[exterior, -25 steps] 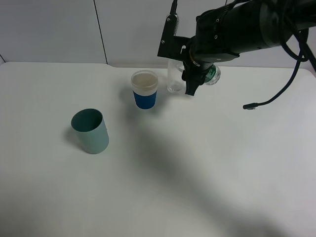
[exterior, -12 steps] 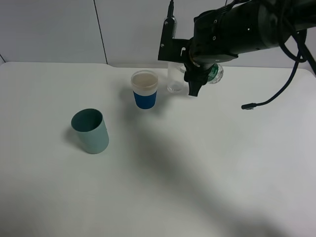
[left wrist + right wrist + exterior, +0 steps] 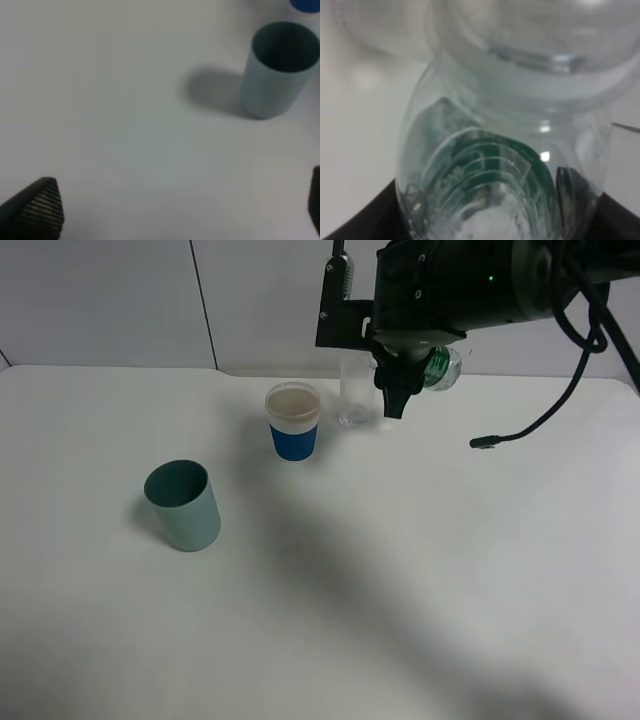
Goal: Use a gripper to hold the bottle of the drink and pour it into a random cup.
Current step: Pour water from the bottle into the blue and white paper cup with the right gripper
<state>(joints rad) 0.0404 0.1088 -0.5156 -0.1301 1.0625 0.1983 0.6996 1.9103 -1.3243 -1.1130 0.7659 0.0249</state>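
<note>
My right gripper [image 3: 412, 375] is shut on the clear bottle [image 3: 442, 366] with the dark green label and holds it tilted in the air at the back of the table. The bottle is just right of a straight clear glass [image 3: 355, 395]. In the right wrist view the bottle [image 3: 490, 170] fills the frame between the dark fingers [image 3: 355, 222]. A blue-and-white cup [image 3: 293, 421] stands left of the glass. A teal cup [image 3: 183, 505] stands nearer at the left; it also shows in the left wrist view [image 3: 279, 70]. My left gripper [image 3: 175, 215] is open above bare table.
The white table [image 3: 400, 570] ends at a wall behind the cups. A loose black cable end [image 3: 485, 442] hangs from the right arm over the table. The left arm is out of the exterior high view.
The right arm has risen and shifted slightly back with the bottle, which is now higher beside the clear glass. The cable end has swung left. The cups have not moved.
</note>
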